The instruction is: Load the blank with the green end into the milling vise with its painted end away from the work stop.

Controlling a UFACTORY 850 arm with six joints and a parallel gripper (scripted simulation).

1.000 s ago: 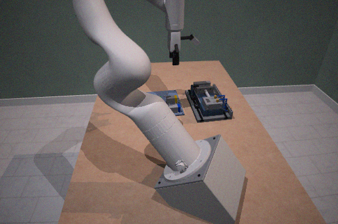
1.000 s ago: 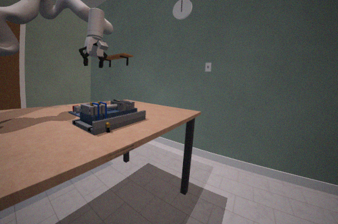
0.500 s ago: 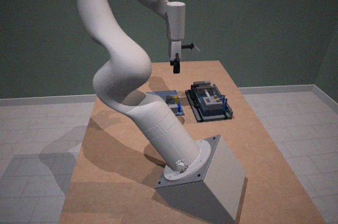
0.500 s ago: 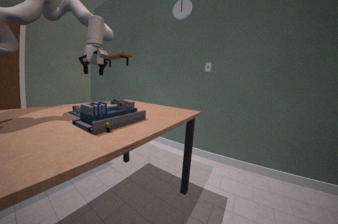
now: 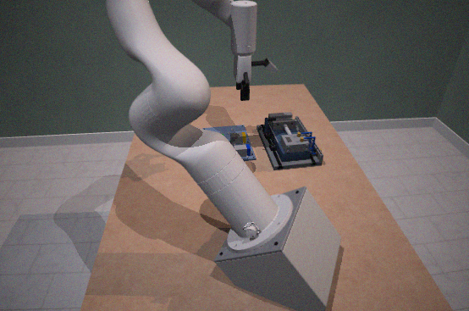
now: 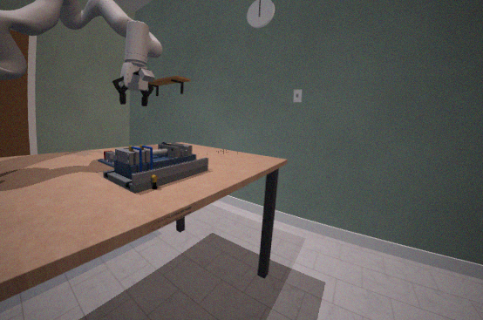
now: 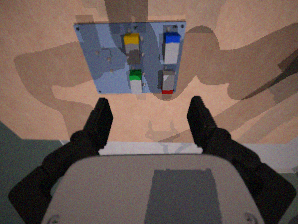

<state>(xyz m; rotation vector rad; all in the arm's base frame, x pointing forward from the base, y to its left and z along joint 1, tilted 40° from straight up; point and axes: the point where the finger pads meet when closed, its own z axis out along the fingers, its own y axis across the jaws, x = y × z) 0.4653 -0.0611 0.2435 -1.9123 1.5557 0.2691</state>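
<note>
The blank with the green end [image 7: 136,85] lies on the blue infeed plate [image 7: 107,82] [image 5: 224,129], near one edge in the wrist view, green end toward the yellow-ended blank [image 7: 132,47]. The blue-ended blank [image 7: 171,50] and the red-ended blank [image 7: 168,80] lie on the same plate. The milling vise [image 5: 292,141] [image 6: 153,158] stands beside the plate, with blue hoses at one end block. My gripper [image 5: 243,93] [image 6: 133,102] [image 7: 149,107] is open and empty, high above the table. The work stop cannot be told clearly.
The vise's raised plate has a grey rail [image 6: 174,172] along one side. A small yellow and black piece [image 6: 154,181] stands beside that rail. The wooden table [image 5: 271,104] carries both fixtures and the robot's base block [image 5: 313,251].
</note>
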